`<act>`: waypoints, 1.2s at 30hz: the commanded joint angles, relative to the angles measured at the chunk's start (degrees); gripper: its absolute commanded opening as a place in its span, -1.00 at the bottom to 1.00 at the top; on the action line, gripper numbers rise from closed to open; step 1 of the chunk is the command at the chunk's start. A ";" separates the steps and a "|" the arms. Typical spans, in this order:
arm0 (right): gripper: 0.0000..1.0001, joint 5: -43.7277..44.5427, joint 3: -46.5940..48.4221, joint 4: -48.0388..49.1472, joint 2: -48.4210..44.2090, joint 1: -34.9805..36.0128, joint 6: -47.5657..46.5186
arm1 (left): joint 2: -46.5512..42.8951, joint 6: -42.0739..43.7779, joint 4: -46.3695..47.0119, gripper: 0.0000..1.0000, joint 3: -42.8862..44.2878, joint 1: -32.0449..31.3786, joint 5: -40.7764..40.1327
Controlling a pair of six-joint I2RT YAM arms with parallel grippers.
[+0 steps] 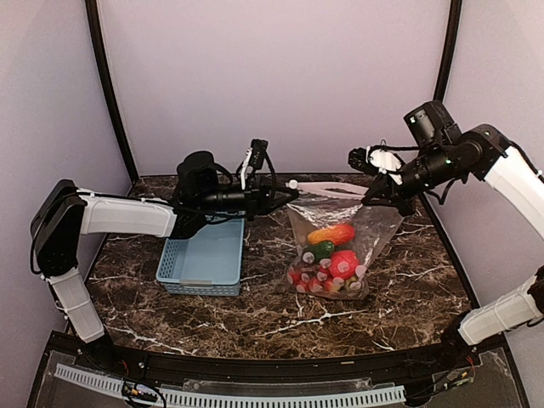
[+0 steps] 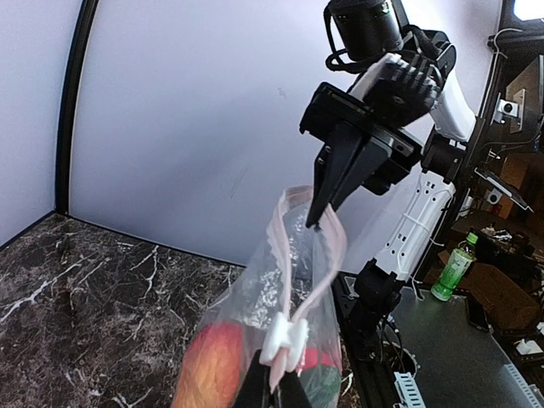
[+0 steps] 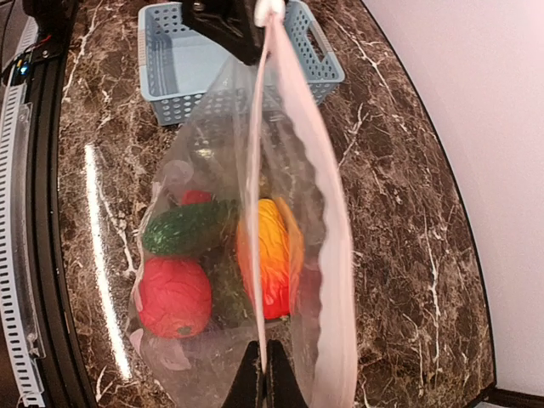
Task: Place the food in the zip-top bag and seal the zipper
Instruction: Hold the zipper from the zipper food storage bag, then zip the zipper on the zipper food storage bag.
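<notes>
The clear zip-top bag (image 1: 340, 234) hangs over the table's middle, stretched between both grippers. Inside lies the food: an orange-red pepper (image 3: 276, 255), a green cucumber (image 3: 187, 229) and a red round fruit (image 3: 174, 297). My left gripper (image 2: 272, 395) is shut on the bag's mouth strip just below a white slider clip (image 2: 285, 340). My right gripper (image 3: 265, 387) is shut on one lip at the opposite end. The pinkish zipper (image 3: 259, 153) gapes: one lip runs straight, the other lip (image 3: 336, 255) bows outward. In the top view the left gripper (image 1: 289, 194) and right gripper (image 1: 374, 197) hold the mouth level.
A light blue slotted basket (image 1: 204, 259) sits on the dark marble table (image 1: 255, 314) left of the bag, under the left arm. White walls close in the back and sides. In the left wrist view a green bottle (image 2: 452, 268) stands off the table beyond the right arm's base.
</notes>
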 commanded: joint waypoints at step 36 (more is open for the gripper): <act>-0.51 -13.70 27.54 3.40 23.91 12.97 9.65 | -20.93 10.54 -17.65 -0.99 -10.48 -6.21 -15.46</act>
